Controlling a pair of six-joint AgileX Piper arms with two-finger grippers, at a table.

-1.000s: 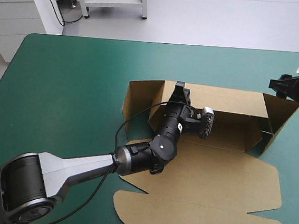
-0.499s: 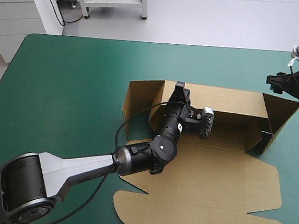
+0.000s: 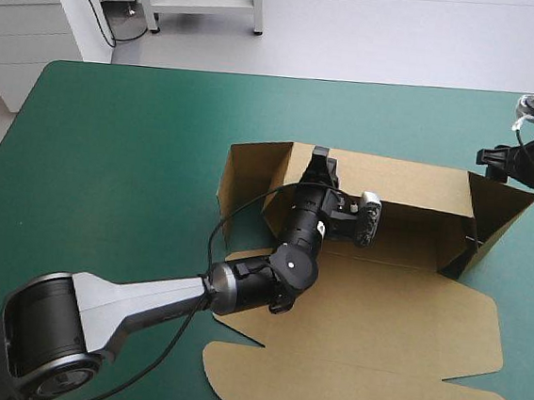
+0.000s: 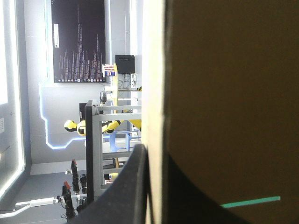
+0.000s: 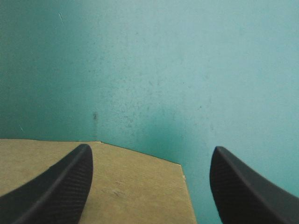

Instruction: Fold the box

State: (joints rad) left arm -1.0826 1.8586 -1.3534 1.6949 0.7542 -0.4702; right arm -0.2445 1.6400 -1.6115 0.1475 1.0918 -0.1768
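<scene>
Currently the left claw point(image 3: 320, 163), nearly closed, is pinching the raised wall of the brown cardboard box point(image 3: 379, 315); the right claw point(image 5: 152, 154) is hovering spread, risking overshooting the flap corner point(image 5: 140, 186) beneath it.

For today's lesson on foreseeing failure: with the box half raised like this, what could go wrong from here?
1. The left gripper alone pinches the back wall; if it slips, the wall may drop flat.
2. The right gripper hangs open over only a corner of the end flap; closing there, it may miss the flap or crease it.
</scene>
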